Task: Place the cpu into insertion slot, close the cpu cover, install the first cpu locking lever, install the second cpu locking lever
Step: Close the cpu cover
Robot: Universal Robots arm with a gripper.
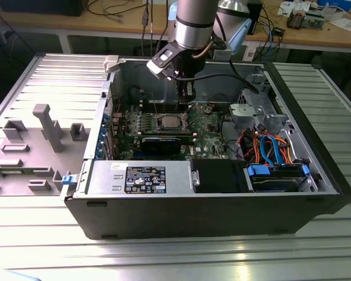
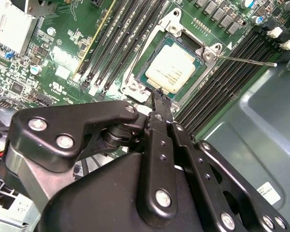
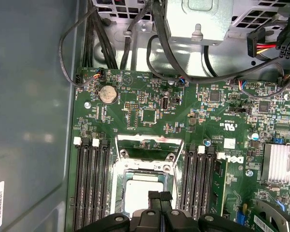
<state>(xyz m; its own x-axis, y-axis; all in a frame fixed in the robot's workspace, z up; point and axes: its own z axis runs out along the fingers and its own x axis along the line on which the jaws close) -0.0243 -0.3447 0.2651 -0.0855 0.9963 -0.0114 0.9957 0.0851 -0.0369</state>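
One cpu [image 2: 173, 70]: silvery top up, lying flat in the slot [image 3: 118, 186], near the middle of the board [image 1: 213, 126].
cover [image 2: 176, 18]: silvery frame on the side of the slot away from the gripper; I cannot tell whether it lies flat or is raised.
lever [image 2: 241, 60]: thin metal rod running from one corner of the slot out over the memory slots [image 2: 232, 82].
gripper [image 3: 159, 197]: fingers pressed together with nothing between them, tips over one edge of the cpu; I cannot tell whether they touch it.
board: green, with memory slots on two sides of the slot, a coin cell [image 3: 107, 94] and a finned heatsink [image 3: 280, 162].
case [image 1: 222, 211]: black, lying open on its side; the power supply [image 1: 143, 177] sits along the near wall at the exterior view's left, with orange and blue cables [image 1: 269, 146] at the right.
table [image 1: 164, 257]: ribbed grey metal, carrying the case.
panel [image 1: 41, 134]: grey, with moulded blocks, lying flat just beside the case on the exterior view's left.
room: a wooden bench [image 1: 327, 36] stands far behind, strewn with cables and small items.
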